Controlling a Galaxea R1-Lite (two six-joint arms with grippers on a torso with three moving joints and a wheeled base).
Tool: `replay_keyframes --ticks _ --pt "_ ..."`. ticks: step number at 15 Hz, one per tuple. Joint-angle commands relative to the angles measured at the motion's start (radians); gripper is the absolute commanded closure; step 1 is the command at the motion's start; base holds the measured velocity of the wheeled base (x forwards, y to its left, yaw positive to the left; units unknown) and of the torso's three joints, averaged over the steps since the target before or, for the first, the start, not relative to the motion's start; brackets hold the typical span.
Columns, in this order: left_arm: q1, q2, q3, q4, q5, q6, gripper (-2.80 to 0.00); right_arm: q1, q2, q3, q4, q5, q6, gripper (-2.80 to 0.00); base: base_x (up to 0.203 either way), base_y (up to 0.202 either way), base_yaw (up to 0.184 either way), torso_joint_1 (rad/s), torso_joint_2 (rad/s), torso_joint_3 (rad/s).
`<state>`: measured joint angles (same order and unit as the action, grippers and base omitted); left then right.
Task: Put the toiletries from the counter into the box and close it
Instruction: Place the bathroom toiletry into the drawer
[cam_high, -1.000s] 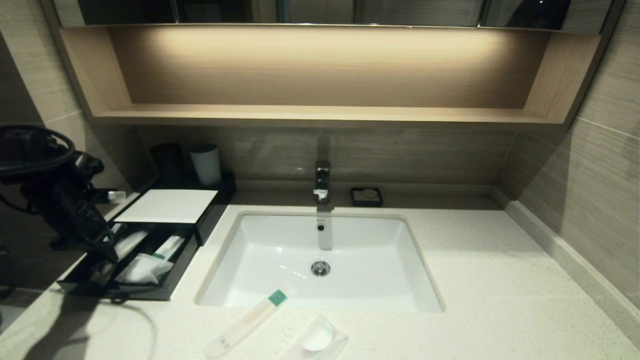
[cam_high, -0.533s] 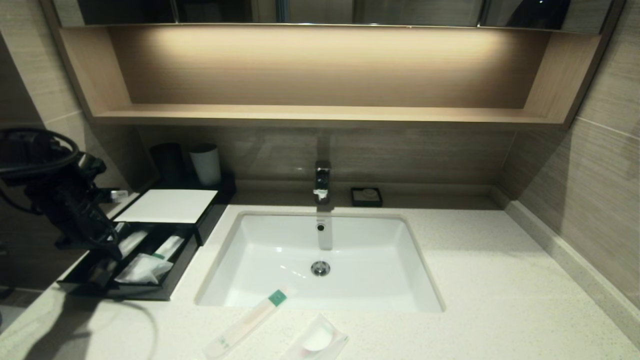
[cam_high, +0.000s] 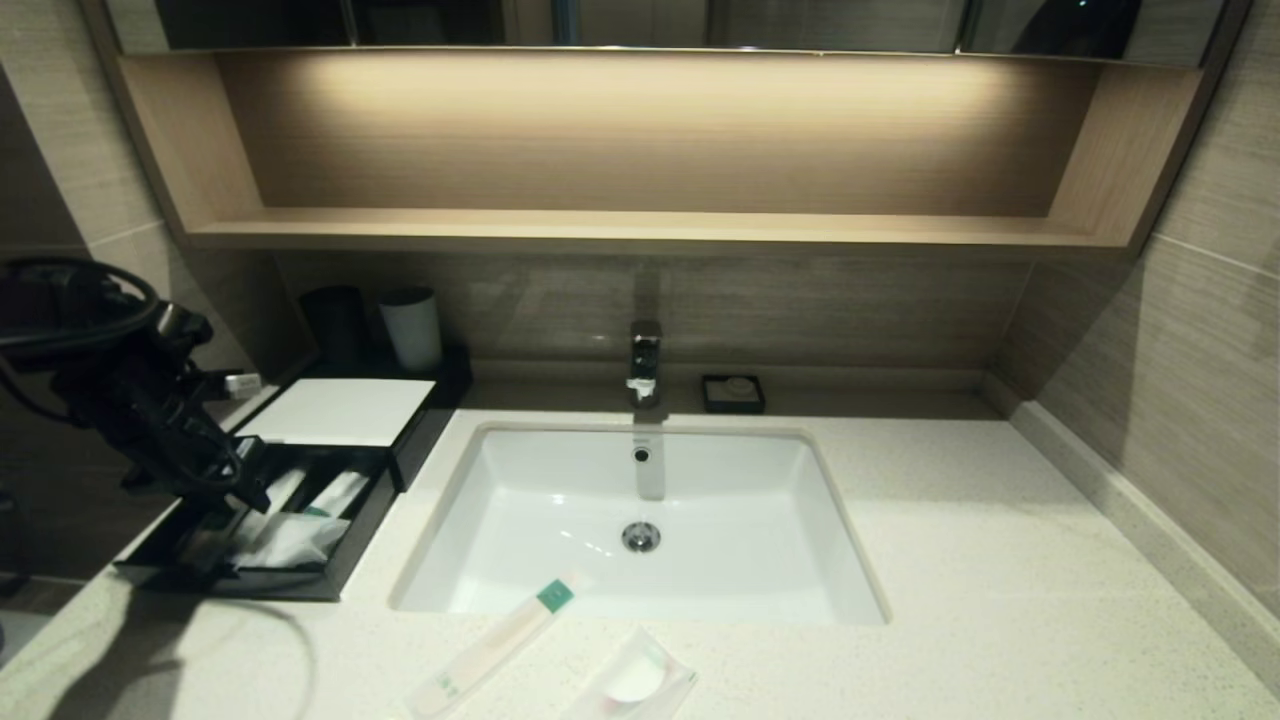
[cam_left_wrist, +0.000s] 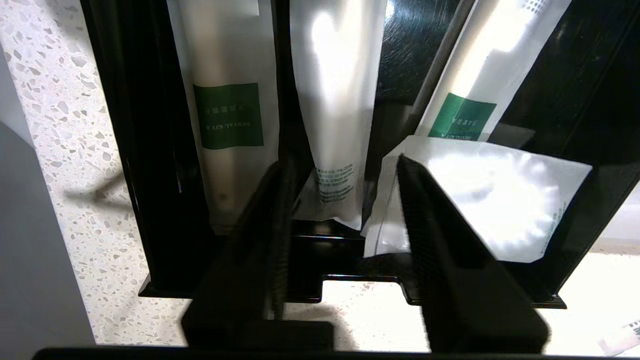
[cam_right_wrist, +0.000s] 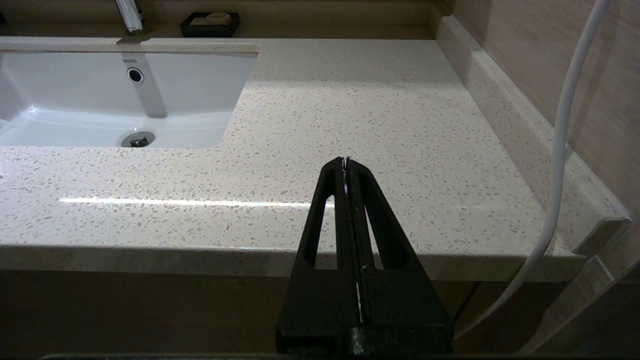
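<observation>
The black box with the flat white top (cam_high: 335, 410) stands at the counter's left. Its drawer tray (cam_high: 365, 535) is pulled out and holds several wrapped packets (cam_left_wrist: 227, 115). My left gripper (cam_high: 250, 492) hangs open over the tray's front part. In the left wrist view it (cam_left_wrist: 340, 161) has nothing between its fingers, and a white square sachet (cam_left_wrist: 505, 200) lies beside one finger. A long whitish packet with a green end (cam_high: 500, 640) and a small square sachet with a white disc (cam_high: 632, 685) lie on the counter (cam_high: 1000, 560) before the sink. The clear sleeve with the dark end does not show. My right gripper (cam_right_wrist: 345, 161) is shut and empty at the counter's front right edge.
The white sink basin (cam_high: 700, 500) sits in the middle with a tap (cam_high: 645, 360) behind it. A small black dish (cam_high: 733, 393) stands by the back wall. A black cup (cam_high: 335, 325) and a white cup (cam_high: 412, 328) stand behind the box. A wall borders the counter's right side.
My left gripper has moved a little to the right and further in over the drawer tray. The two packets on the counter have not moved.
</observation>
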<state>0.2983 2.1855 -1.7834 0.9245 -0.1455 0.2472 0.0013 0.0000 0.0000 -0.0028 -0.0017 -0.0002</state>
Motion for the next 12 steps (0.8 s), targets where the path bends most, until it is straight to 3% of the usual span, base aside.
replay_keyframes --ticks 1,12 --pt "0.001 -0.003 0.001 0.005 0.001 0.001 -2.80 0.000 0.000 0.002 0.000 0.000 0.000 0.00 0.000 0.000 0.000 0.000 0.00 0.000" --pt "0.004 -0.214 0.046 0.019 -0.013 -0.008 -2.80 0.000 0.000 0.002 0.000 0.000 0.000 0.00 0.000 0.000 0.000 0.000 0.00 0.000"
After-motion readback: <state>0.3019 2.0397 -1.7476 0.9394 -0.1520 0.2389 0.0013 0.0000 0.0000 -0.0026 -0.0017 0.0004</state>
